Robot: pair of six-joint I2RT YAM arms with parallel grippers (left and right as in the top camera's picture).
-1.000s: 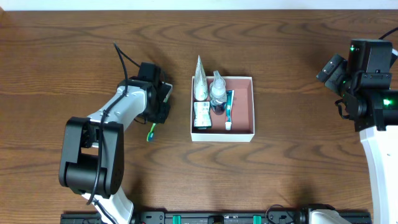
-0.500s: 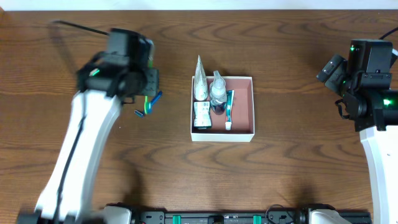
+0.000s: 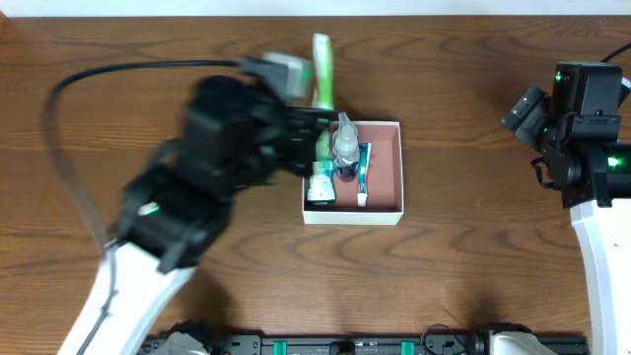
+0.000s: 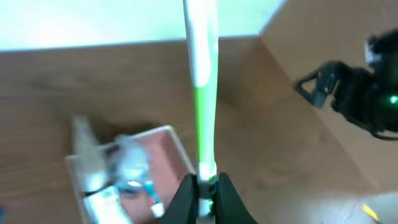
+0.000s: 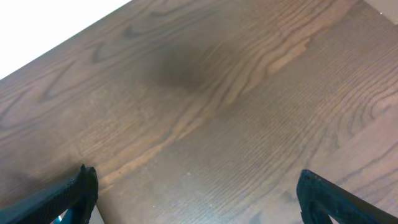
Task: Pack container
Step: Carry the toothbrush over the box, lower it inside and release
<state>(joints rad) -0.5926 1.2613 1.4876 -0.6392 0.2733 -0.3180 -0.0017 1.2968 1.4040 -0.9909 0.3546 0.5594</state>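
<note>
The container (image 3: 398, 168) is a shallow white-walled box with a pinkish-brown floor at the table's middle. It holds a white tube, a small clear bottle (image 3: 345, 148), a packet and a teal-and-white stick (image 3: 364, 173). It also shows in the left wrist view (image 4: 180, 146). My left gripper (image 4: 204, 190) is shut on a green and white toothbrush (image 4: 203, 93) and holds it raised above the container's left side; the toothbrush handle (image 3: 322, 69) sticks out toward the far edge. My right gripper (image 5: 196, 193) is open and empty over bare table at the far right.
The left arm (image 3: 187, 207) is blurred and reaches across the left half of the table. The right arm (image 3: 582, 128) stands at the right edge. The container's right half shows bare floor.
My left arm has lifted the toothbrush off the table left of the container and swung right, up over the container's left side. The right arm has not moved.
</note>
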